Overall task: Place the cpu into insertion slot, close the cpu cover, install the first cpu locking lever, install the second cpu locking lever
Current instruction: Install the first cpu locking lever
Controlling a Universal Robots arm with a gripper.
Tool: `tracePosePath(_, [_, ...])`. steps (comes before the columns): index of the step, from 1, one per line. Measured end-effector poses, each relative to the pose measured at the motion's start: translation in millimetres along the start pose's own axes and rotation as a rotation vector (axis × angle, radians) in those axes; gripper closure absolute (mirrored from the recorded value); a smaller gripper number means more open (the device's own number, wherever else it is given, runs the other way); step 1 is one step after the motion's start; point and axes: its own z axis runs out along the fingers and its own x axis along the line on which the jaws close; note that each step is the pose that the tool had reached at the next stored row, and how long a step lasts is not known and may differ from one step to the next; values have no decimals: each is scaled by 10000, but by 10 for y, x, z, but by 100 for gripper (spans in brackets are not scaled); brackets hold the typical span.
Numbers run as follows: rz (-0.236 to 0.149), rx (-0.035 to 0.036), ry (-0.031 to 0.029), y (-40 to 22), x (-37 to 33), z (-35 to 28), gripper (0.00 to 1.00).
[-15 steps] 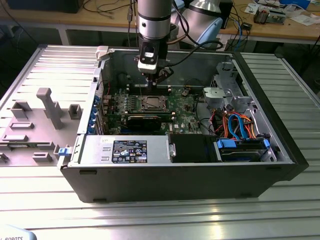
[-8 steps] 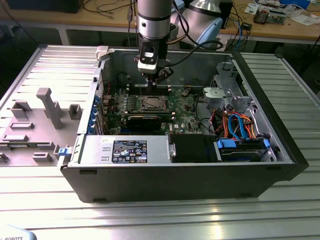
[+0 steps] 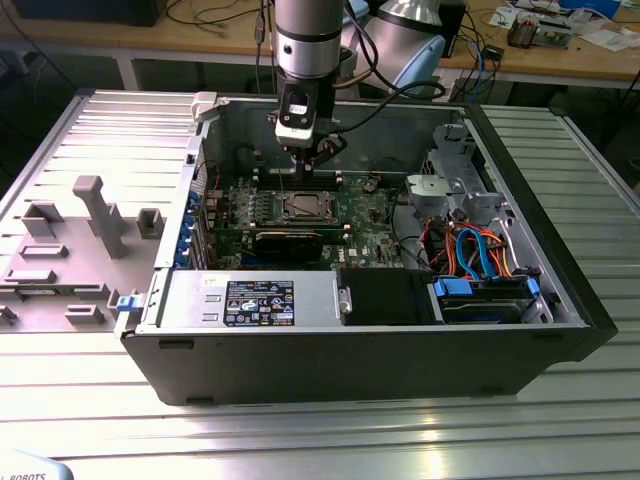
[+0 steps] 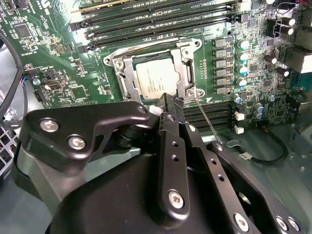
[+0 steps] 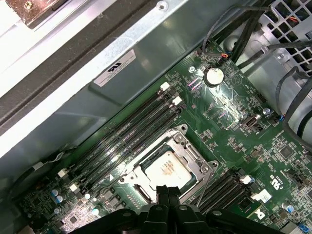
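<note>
Exterior view: an open computer case point(image 3: 360, 365) is being carried on its side by the ribbed metal table point(image 3: 560, 420), and the arm point(image 3: 308, 40) is being held directly above the insertion slot point(image 3: 289, 208) on the green board point(image 3: 370, 215) inside the case.

In both wrist views the cpu point(image 4: 157, 79) point(image 5: 168, 170) is being seated flat in the insertion slot. Its dull silver top is being framed by the cpu cover point(image 4: 187, 73) point(image 5: 195, 161), which is being laid down over its edges.

The jaws are being held clenched together with nothing gripped between them, and their black tips are being poised at the edge of the insertion slot, close to the cover's rim. Whether the tips are touching the cover cannot be told.

A thin wire locking lever point(image 4: 207, 119) point(image 5: 204, 189) is being shown standing out at a slant from one corner of the insertion slot, just beside the jaws. Long black memory slots point(image 4: 161, 22) are being seen running alongside the insertion slot.
</note>
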Motion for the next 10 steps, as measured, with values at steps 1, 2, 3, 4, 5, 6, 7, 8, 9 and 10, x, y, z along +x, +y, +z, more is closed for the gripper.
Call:
tracePosePath(1, [-126,0,4,0,0,0,89])
tracePosePath(2, [-319,-1,8,0,1,0,89])
tracePosePath(3, [-701,-1,18,0,0,0,89])
tracePosePath(4, [-973,-2,26,0,0,0,89])
tracePosePath(5, [-1148,-3,30,0,0,0,89])
tracePosePath(6, [-1393,-3,37,0,0,0,89])
tracePosePath(7, [-1476,-3,39,0,0,0,89])
tracePosePath(8, [-1750,-3,46,-1,0,-2,89])
tracePosePath(9, [-1854,-2,48,-1,0,-7,89])
tracePosePath(10, [-2015,-5,53,0,0,-23,89])
